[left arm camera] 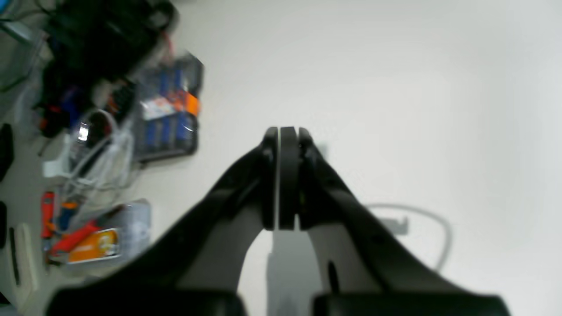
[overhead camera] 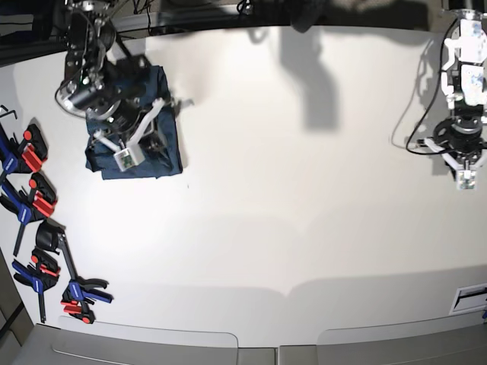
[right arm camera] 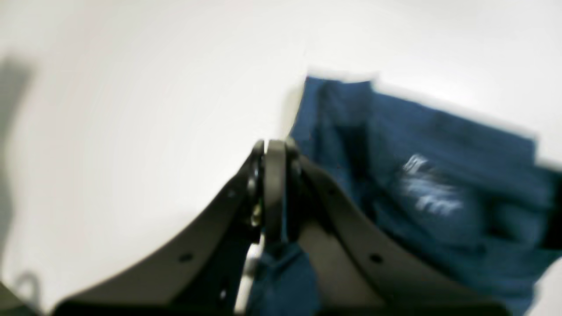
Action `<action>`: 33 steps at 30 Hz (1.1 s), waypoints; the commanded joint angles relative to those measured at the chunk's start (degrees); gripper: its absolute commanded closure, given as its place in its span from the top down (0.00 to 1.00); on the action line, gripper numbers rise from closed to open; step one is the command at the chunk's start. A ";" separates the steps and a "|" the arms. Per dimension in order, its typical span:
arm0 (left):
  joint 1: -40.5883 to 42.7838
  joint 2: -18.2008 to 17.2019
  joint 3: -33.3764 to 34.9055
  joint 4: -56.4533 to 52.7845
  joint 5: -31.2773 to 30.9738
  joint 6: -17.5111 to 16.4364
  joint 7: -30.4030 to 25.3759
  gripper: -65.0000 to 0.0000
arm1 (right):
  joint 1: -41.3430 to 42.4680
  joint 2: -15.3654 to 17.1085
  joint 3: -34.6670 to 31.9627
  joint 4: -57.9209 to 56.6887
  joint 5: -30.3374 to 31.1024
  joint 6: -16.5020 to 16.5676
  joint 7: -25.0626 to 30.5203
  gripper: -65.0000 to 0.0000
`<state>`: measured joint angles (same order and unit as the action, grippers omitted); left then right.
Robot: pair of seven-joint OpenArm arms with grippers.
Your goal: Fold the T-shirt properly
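Note:
The dark navy T-shirt [overhead camera: 163, 137] lies bunched in a rough rectangle at the table's far left in the base view. In the right wrist view the T-shirt [right arm camera: 439, 145] spreads to the right, blurred, with a pale printed label showing. My right gripper [right arm camera: 274, 147] is shut with nothing in it. In the base view the right gripper [overhead camera: 125, 156] sits over the shirt's front part. My left gripper [left arm camera: 283, 136] is shut with nothing in it, and the left gripper [overhead camera: 466, 179] hangs over bare white table at the far right, well away from the shirt.
Several blue and red clamps [overhead camera: 30, 163] lie along the table's left edge, with more clamps [overhead camera: 76, 293] toward the front left. The left wrist view shows a heap of tools and packages [left arm camera: 167, 109] beside the table and a grey cable [left arm camera: 439, 224]. A cable [overhead camera: 415, 114] hangs near the left arm.

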<state>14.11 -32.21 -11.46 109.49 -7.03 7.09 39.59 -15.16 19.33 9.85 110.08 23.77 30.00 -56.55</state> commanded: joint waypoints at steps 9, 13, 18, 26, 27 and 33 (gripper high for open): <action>24.00 -0.83 -12.28 16.28 -6.78 -4.96 1.25 0.00 | -19.21 -4.20 0.31 16.26 0.24 4.70 -2.71 0.00; 36.50 -0.85 -12.96 19.78 -8.22 -6.99 2.25 0.00 | -27.19 -4.22 0.31 17.46 0.33 8.02 -8.83 0.00; 48.33 -0.85 -12.92 21.14 -11.34 -10.34 5.22 0.00 | -36.33 -4.04 0.31 17.46 2.54 8.15 -10.60 0.00; 60.89 -0.83 -12.81 18.69 -20.68 -19.02 5.55 0.00 | -46.97 -0.37 0.26 16.22 4.83 8.22 -11.13 0.00; 60.89 -0.83 -12.81 17.25 -22.12 -20.52 5.46 0.00 | -47.32 -0.26 0.26 15.37 4.81 8.22 -10.64 0.00; 60.89 -0.85 -9.70 -0.17 -27.10 -30.71 -5.22 0.00 | -46.42 1.42 0.24 1.79 4.28 10.00 6.36 0.00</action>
<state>73.91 -33.01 -20.84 108.38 -33.50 -23.22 33.98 -60.93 20.03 9.80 111.00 28.18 39.75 -48.95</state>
